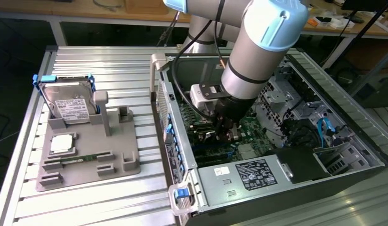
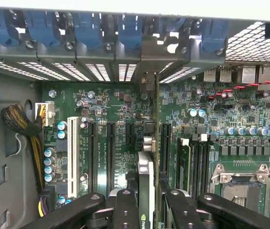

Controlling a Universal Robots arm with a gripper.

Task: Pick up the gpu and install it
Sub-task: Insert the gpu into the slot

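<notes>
In the wrist view the gpu [image 2: 146, 171] appears edge-on as a narrow dark strip with a silvery edge, held between my two black fingers [image 2: 125, 207]. My gripper [image 2: 149, 206] is shut on it. The card hangs just above the green motherboard [image 2: 111, 107], in line with a black expansion slot. Its far end reaches the metal rear slot openings [image 2: 149, 83] of the case. In the exterior view my gripper [image 1: 222, 129] is down inside the open PC case [image 1: 181, 157], low over the motherboard [image 1: 247, 134].
Blue retention clips [image 2: 85, 26] line the rear wall. A cable bundle [image 2: 20, 124] and a CPU socket [image 2: 242, 183] flank the slots. The power supply [image 1: 244, 174] fills the case's near end. A grey fixture [image 1: 87, 167] at the exterior view's left holds a hard drive [image 1: 68, 101].
</notes>
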